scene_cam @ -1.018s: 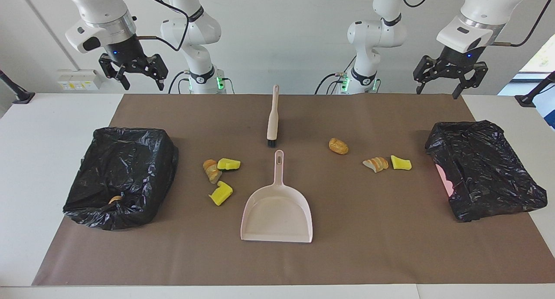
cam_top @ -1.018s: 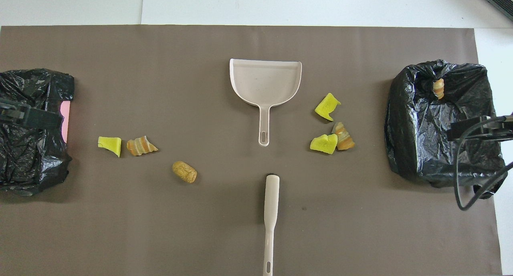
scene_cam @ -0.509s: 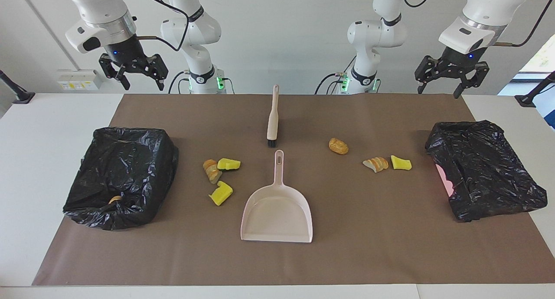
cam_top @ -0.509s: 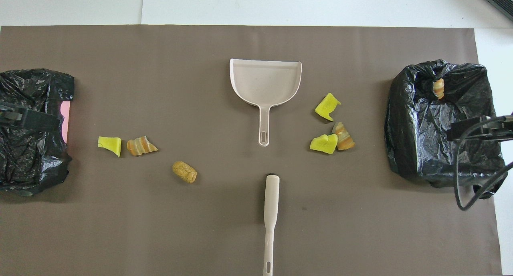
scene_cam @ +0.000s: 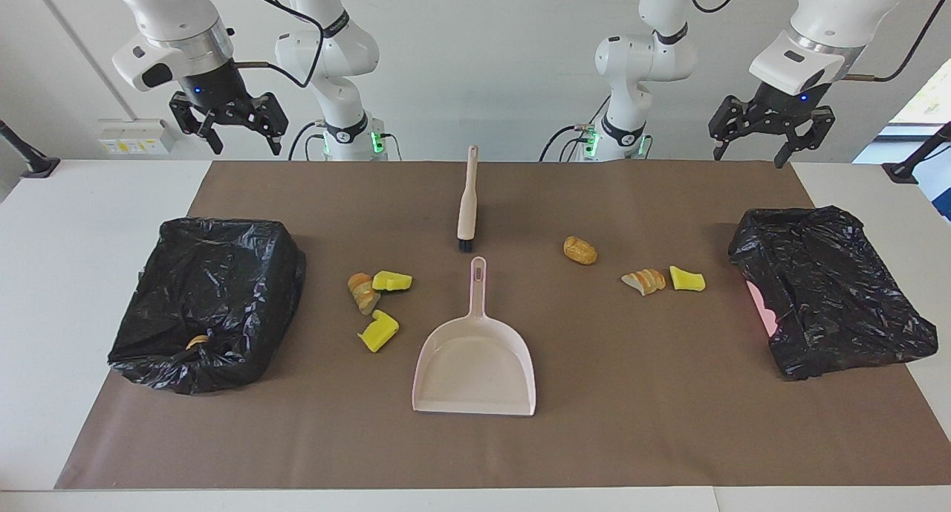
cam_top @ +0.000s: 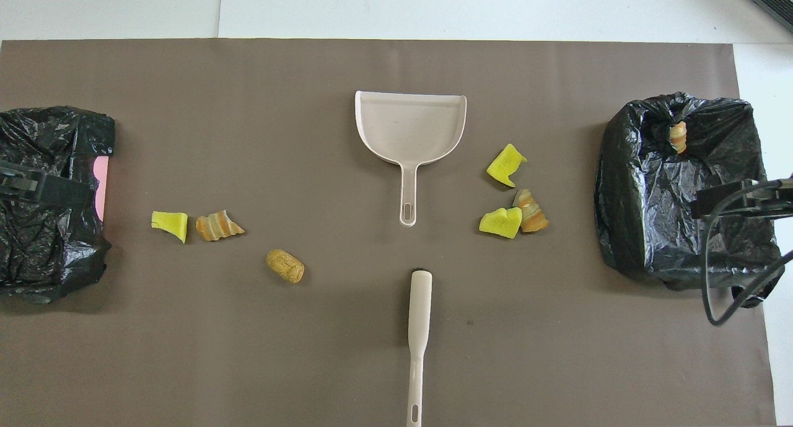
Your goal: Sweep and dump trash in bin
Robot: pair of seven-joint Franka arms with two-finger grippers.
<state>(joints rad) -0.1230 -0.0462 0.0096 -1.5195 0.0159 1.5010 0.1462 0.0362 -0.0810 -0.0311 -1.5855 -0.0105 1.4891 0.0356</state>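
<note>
Six pieces of trash lie on the brown mat. Toward the right arm's end are two yellow sponge wedges (scene_cam: 391, 280) (scene_cam: 378, 331) and a bread slice (scene_cam: 362, 292). Toward the left arm's end are a bread roll (scene_cam: 579, 250), a bread slice (scene_cam: 643, 281) and a yellow sponge wedge (scene_cam: 686, 279). The pale pink dustpan (scene_cam: 475, 363) lies in the middle, with the beige-handled brush (scene_cam: 467, 200) nearer to the robots. A black-bagged bin stands at each end (scene_cam: 208, 300) (scene_cam: 828, 289). My right gripper (scene_cam: 247, 142) and left gripper (scene_cam: 748, 155) hang high, open and empty.
A bread piece (cam_top: 678, 137) sits in the bin at the right arm's end. In the overhead view the left gripper (cam_top: 37, 188) and right gripper (cam_top: 740, 201) show over the bins. White table borders the mat (scene_cam: 631, 438).
The left gripper has shifted slightly in the air. The right gripper and everything on the mat have stayed in place.
</note>
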